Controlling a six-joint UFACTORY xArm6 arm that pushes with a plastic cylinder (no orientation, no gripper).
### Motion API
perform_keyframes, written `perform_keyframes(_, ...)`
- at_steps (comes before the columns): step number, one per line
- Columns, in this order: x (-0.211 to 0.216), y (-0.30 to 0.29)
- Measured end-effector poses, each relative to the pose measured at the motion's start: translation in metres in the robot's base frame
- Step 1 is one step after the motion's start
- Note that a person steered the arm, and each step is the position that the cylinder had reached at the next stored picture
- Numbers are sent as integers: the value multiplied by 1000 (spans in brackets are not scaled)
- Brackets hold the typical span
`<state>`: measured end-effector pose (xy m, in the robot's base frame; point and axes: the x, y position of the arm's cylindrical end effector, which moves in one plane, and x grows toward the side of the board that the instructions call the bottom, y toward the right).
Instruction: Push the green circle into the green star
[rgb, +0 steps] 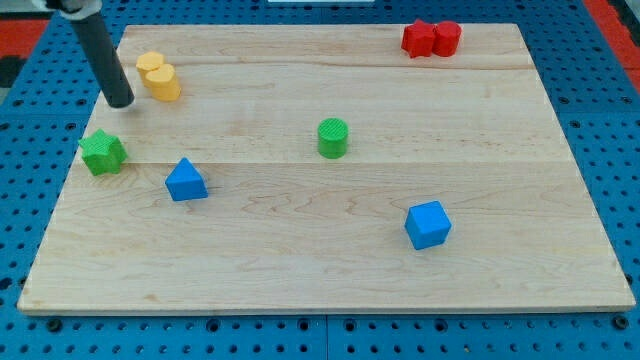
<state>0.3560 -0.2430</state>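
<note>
The green circle (333, 137), a short cylinder, stands near the middle of the wooden board (300, 250). The green star (102, 152) sits near the board's left edge. My tip (120, 101) is at the view's upper left, just above the green star and left of the yellow block. It touches no block and is far to the left of the green circle.
A yellow block (159, 77) lies right of my tip. A blue triangular block (186, 181) sits right of the green star. A blue cube (428, 224) is at lower right. Two red blocks (431, 39) touch at the top right. Blue pegboard (600, 60) surrounds the board.
</note>
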Motion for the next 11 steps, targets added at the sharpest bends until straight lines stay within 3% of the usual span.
perform_keyframes(2,17,243)
perform_keyframes(3,17,283)
perform_keyframes(5,46,216)
perform_keyframes(8,80,281)
perform_keyframes(11,108,234)
